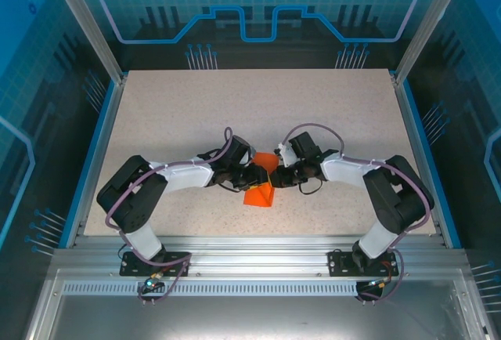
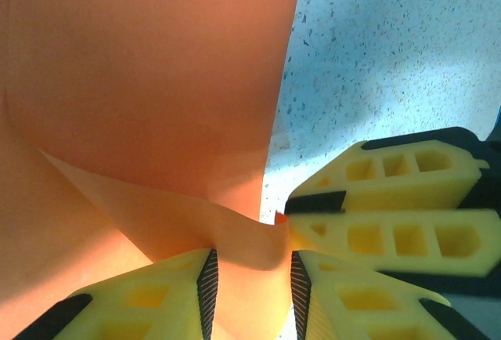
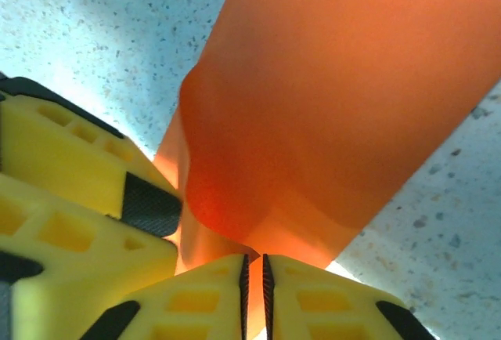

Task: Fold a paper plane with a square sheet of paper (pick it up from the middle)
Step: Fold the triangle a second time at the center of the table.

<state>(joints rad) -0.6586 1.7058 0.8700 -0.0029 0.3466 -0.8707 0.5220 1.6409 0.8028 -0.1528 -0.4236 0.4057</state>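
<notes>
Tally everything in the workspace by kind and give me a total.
Orange paper sheet: 1
End effectors: 2 (left end effector, right end effector)
Table: 1
Total: 4
</notes>
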